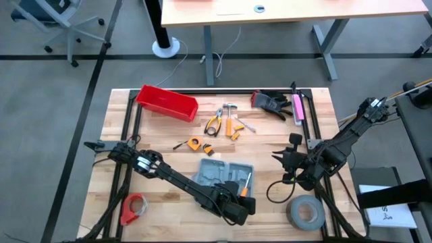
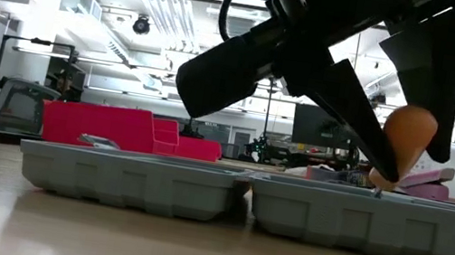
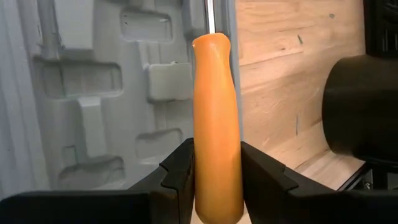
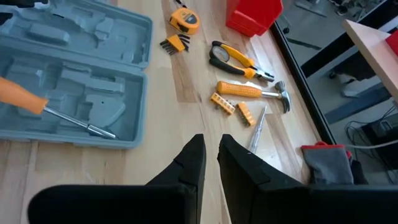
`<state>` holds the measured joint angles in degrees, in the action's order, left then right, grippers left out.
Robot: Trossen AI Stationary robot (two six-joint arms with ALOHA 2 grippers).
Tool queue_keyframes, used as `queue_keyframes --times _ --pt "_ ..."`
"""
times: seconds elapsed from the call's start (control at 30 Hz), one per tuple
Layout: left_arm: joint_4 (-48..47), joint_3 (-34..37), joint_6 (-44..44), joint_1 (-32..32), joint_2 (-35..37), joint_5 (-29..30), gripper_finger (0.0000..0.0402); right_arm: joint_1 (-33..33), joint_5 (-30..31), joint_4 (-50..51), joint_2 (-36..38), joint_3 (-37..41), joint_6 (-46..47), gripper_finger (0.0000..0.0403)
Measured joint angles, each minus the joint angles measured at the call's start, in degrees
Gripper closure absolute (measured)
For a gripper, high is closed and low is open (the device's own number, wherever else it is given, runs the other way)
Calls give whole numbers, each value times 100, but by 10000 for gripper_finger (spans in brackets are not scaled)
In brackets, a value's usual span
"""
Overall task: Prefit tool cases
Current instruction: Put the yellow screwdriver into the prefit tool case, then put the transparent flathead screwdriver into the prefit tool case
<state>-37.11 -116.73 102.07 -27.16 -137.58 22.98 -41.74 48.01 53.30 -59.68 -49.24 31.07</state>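
The grey-blue tool case (image 1: 214, 172) lies open on the wooden table, its moulded recesses (image 3: 93, 93) facing up. My left gripper (image 1: 241, 200) is over the case's near right corner, shut on an orange-handled screwdriver (image 1: 247, 182). The screwdriver's metal shaft (image 4: 78, 121) reaches down over the recesses; I cannot tell whether its tip touches the case. My right gripper (image 4: 211, 140) hangs above the bare table to the right of the case (image 4: 68, 56), shut, with nothing between its fingers. My left gripper pinches the screwdriver's orange handle (image 3: 217, 180) by its two sides, between the two fingers (image 3: 180, 168), at the butt half of the handle. The fingers slant down from the table's near side and lie along the handle. The screwdriver is tilted, shaft end (image 2: 378, 190) lowest, over the case.
Loose tools lie beyond the case: tape measure (image 1: 195, 143), pliers (image 1: 214, 123), hammer (image 1: 231, 111), orange bit holders (image 1: 234, 131). A red bin (image 1: 167, 102) and gloves (image 1: 270, 102) sit at the far edge. A grey tape roll (image 1: 305, 211) and a red tape dispenser (image 1: 133, 208) lie at the near edge.
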Motion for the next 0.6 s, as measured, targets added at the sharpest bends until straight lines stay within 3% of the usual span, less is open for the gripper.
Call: queue_keyframes --times 0.27,0.6 --pt "232 -2 -299 2 0 -4 296 0 -1 1 0 -1 -2 379" --pt "431 -9 -542 2 0 -4 232 0 -4 2 0 -1 -7 380"
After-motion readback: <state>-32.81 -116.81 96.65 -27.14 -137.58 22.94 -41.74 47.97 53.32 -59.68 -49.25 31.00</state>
